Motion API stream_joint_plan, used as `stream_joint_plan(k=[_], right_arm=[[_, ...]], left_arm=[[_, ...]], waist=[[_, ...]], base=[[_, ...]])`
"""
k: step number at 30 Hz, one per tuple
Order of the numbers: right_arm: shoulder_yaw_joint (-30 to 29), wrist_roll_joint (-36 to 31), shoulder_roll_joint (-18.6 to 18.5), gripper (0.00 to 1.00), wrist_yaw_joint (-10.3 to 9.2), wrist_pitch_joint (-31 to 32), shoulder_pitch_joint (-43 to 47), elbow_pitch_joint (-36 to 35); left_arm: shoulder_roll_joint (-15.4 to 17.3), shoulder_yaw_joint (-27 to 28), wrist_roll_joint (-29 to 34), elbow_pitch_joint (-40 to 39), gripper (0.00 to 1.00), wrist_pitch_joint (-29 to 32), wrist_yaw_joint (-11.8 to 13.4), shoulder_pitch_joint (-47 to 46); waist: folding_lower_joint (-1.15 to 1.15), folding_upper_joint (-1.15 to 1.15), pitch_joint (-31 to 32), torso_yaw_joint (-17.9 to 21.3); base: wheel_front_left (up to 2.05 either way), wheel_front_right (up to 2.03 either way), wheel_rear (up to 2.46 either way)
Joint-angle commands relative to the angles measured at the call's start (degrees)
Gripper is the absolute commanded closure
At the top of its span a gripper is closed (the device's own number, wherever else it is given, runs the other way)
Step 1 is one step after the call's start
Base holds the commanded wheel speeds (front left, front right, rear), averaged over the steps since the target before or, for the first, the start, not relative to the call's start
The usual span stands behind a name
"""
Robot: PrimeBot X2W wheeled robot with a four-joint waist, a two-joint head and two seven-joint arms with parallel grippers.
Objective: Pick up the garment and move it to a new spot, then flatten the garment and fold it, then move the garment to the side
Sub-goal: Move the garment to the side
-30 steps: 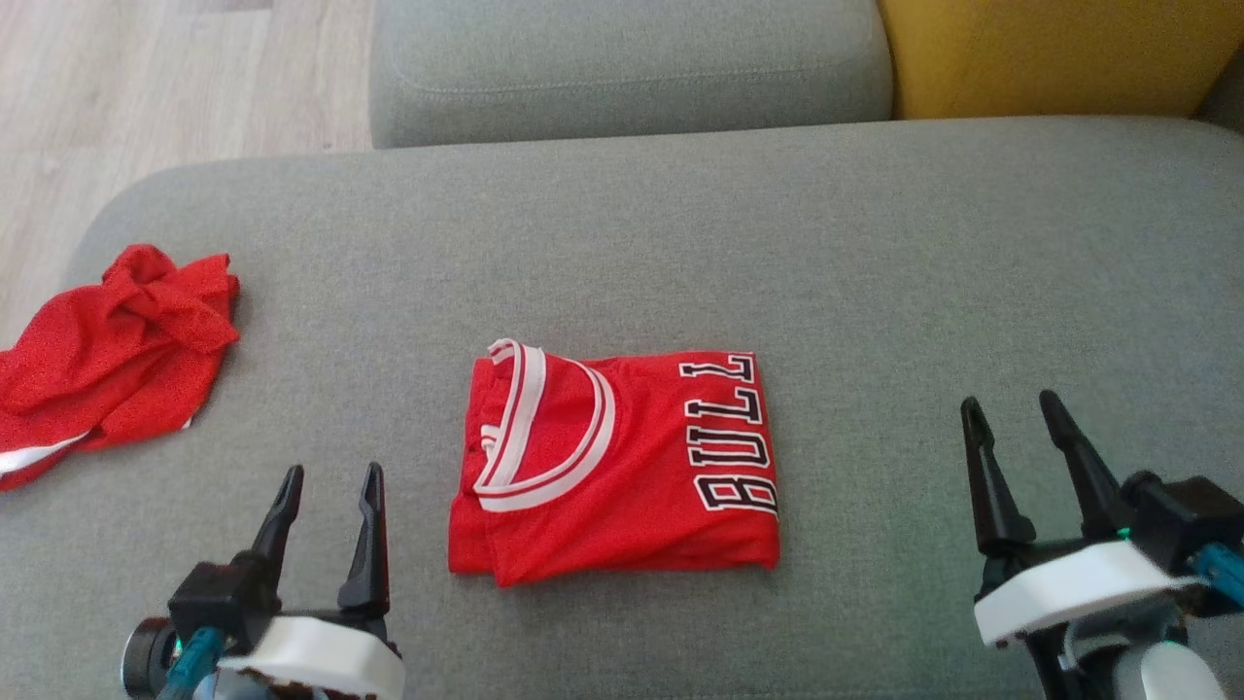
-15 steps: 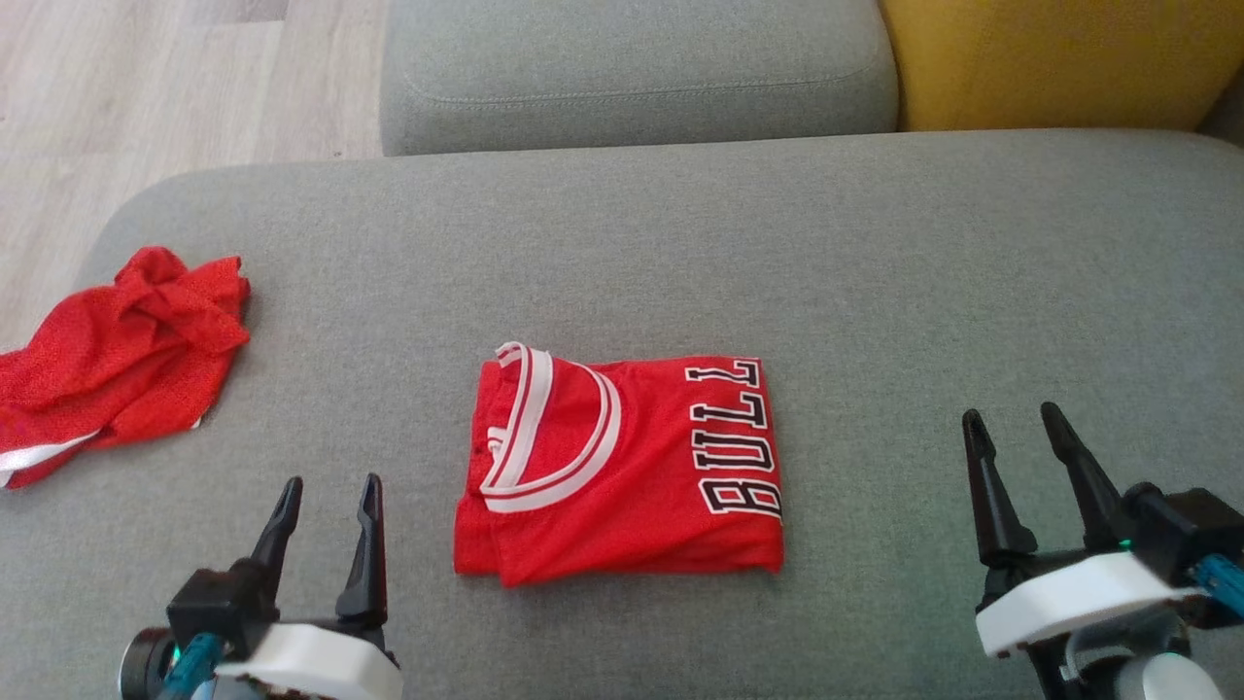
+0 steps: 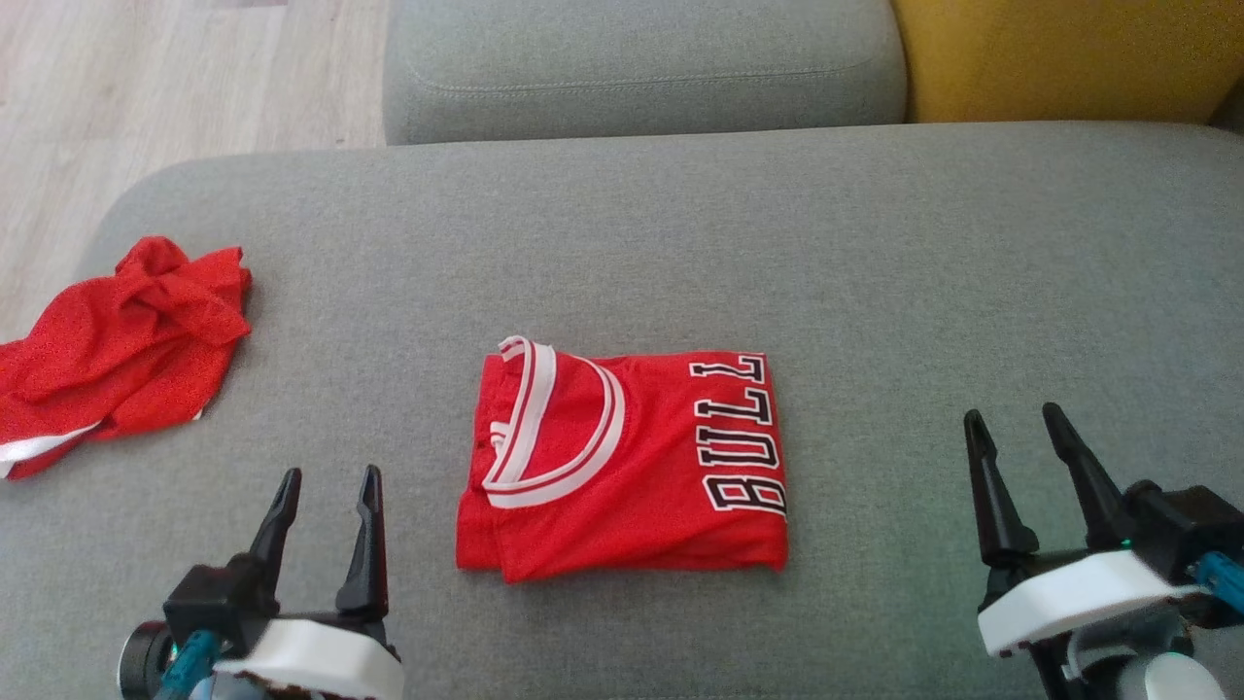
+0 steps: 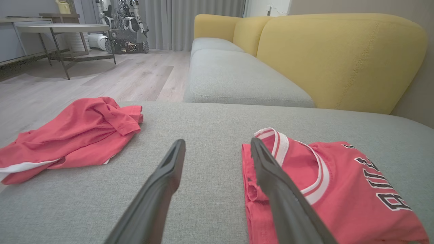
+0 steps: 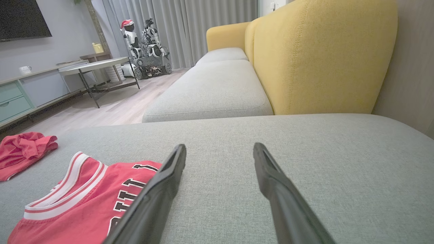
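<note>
Garments: two, both red: one folded jersey, one crumpled heap. Letters readable on jersey: four.

Grippers: two, namely left gripper and right gripper. Two fingers each, makes four.

Grey seat cushions, counted in left wrist view: three, namely near cushion, middle cushion, far cushion.

Yellow backs, same view: three, namely near back, middle back, far back.

Table: one. Mug: one. TV: one. Robots by curtain: two.
</note>
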State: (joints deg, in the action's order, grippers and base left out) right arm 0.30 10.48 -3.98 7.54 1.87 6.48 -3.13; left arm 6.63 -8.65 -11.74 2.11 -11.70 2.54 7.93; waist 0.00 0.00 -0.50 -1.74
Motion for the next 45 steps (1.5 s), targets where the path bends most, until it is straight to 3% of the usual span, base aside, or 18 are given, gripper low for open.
stream_joint_plan(k=[1,10,17,23,31,32,33,34,40,45], right_arm=[[0.9,-0.4,-0.2,0.00,-0.05,0.0,-2.2,-2.3],[2.0,0.3,-0.7,0.00,-0.05,0.9,-4.7,2.0],[3.3,0.8,-0.4,0.00,-0.05,2.1,-8.6,11.4],[5.5,2.2,0.1,0.00,-0.05,3.2,-10.7,19.7],[7.5,4.1,0.7,0.00,-0.05,7.1,-13.6,29.1],[7.8,4.4,0.7,0.33,-0.05,7.6,-14.0,29.5],[8.0,4.6,0.7,0.78,-0.05,7.7,-14.3,29.8],[8.3,4.8,0.8,1.00,-0.05,7.6,-14.7,30.0],[10.7,3.6,-0.2,1.00,-0.05,6.6,-16.5,29.0],[13.4,3.9,-2.3,1.00,-0.05,6.8,-18.3,27.4]], left_arm=[[0.6,1.5,-0.1,-2.1,0.00,-0.1,0.2,-2.9],[0.4,0.3,-0.3,-1.3,0.00,-1.2,-0.8,-7.2],[-1.0,-1.9,0.0,1.1,0.00,-2.7,-2.1,-12.7],[-2.2,-3.1,-0.4,2.5,0.00,-3.2,-2.4,-14.7],[-2.9,-2.8,-0.1,2.0,0.00,-3.3,-2.6,-15.2],[-3.0,-2.6,0.0,1.8,0.00,-3.3,-2.6,-15.2],[-3.0,-2.4,0.1,1.7,0.00,-3.3,-2.7,-15.2],[-3.0,-2.2,0.2,1.7,0.00,-3.3,-2.8,-15.1],[-3.2,-1.2,0.7,1.4,0.00,-3.3,-3.1,-14.7],[-3.2,-0.3,1.4,0.8,0.00,-3.3,-3.2,-14.2]], waist=[[0.00,0.00,-0.1,-0.3],[0.00,0.00,-2.7,-4.8],[0.00,0.00,-5.4,-10.9],[0.00,0.00,-6.2,-14.0],[0.00,0.00,-6.9,-14.6],[0.00,0.00,-7.0,-14.4],[0.00,0.00,-7.1,-14.2],[0.00,0.00,-7.2,-13.9],[0.00,0.00,-7.3,-10.5],[0.00,0.00,-7.7,-5.2]], base=[[0.00,0.00,0.00],[0.00,0.00,0.00],[0.00,0.00,0.00],[0.00,0.00,0.00],[0.00,0.00,0.00],[0.00,0.00,0.00],[0.00,0.00,0.00],[0.00,0.00,0.00],[0.00,0.00,0.00],[0.00,0.00,0.00]])
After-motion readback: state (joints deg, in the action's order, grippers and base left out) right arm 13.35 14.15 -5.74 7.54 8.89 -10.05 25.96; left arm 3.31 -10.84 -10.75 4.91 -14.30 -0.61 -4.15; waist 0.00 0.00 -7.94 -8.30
